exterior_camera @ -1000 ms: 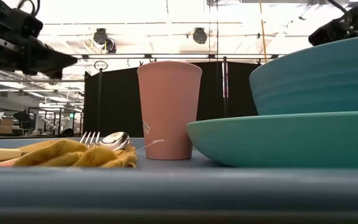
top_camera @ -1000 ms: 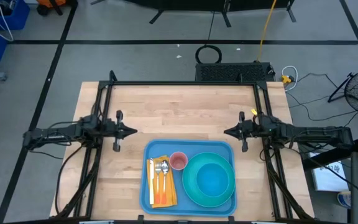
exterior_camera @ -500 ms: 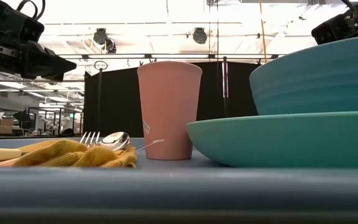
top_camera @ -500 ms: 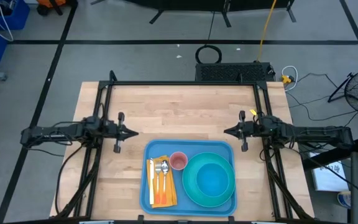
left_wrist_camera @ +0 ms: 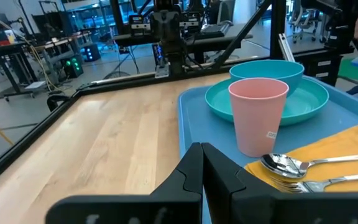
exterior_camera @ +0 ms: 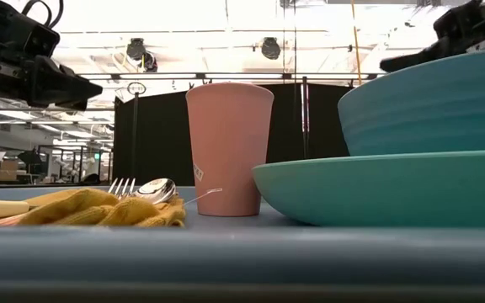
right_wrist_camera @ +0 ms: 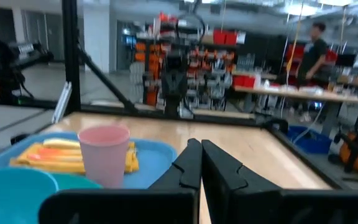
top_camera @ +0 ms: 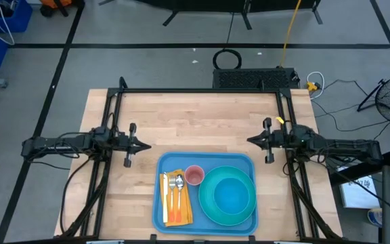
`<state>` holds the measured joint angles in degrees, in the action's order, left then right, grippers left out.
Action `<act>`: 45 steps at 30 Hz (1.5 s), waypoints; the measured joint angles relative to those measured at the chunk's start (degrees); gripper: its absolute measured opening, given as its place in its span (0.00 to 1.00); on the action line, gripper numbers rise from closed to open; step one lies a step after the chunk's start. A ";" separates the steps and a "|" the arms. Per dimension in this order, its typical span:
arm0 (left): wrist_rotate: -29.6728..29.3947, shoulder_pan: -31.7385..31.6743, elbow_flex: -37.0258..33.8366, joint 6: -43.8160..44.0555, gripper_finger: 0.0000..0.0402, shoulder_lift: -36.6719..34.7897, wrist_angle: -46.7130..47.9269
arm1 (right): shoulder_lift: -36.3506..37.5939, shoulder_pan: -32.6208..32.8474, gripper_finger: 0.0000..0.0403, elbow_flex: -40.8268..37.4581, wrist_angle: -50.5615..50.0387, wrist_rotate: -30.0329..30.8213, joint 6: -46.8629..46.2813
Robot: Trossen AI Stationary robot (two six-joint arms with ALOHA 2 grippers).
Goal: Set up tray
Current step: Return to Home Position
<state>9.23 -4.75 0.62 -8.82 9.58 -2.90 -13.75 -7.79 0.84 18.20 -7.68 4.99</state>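
The light-blue tray (top_camera: 206, 160) lies at the table's near edge. On it stand a teal bowl (top_camera: 232, 195) on a teal plate (top_camera: 207, 203), a pink cup (top_camera: 194, 175), and a yellow napkin (top_camera: 179, 215) with a fork and spoon (top_camera: 175, 183) on top. My left gripper (top_camera: 145, 144) is shut and empty, above the table left of the tray. My right gripper (top_camera: 250, 141) is shut and empty, above the table right of the tray's far corner. The cup (left_wrist_camera: 258, 115) and bowl (left_wrist_camera: 267, 70) show in the left wrist view, the cup (right_wrist_camera: 105, 154) in the right wrist view.
Black frame rails (top_camera: 202, 91) run along the table's far and side edges. Bare wood (top_camera: 195, 122) lies between the grippers and the far rail. A person (right_wrist_camera: 312, 43) stands in the room beyond the table.
My right gripper has risen a little. My left gripper has barely moved. The things on the tray have stayed where they were.
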 joint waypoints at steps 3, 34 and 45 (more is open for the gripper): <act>0.00 0.00 0.00 -0.12 0.00 0.00 -0.19 | 3.33 0.00 0.00 0.00 -1.97 -1.15 -0.17; -0.44 0.02 -0.02 9.54 0.05 0.11 -0.28 | 13.63 0.02 0.00 -0.04 -12.86 -1.42 -4.32; -0.55 0.02 -0.02 13.62 0.01 0.11 -0.28 | 13.63 0.02 0.00 -0.02 -12.86 -1.38 -4.25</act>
<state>8.69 -4.73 0.60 4.80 9.69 -3.18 -0.12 -7.77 0.82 5.34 -9.06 0.73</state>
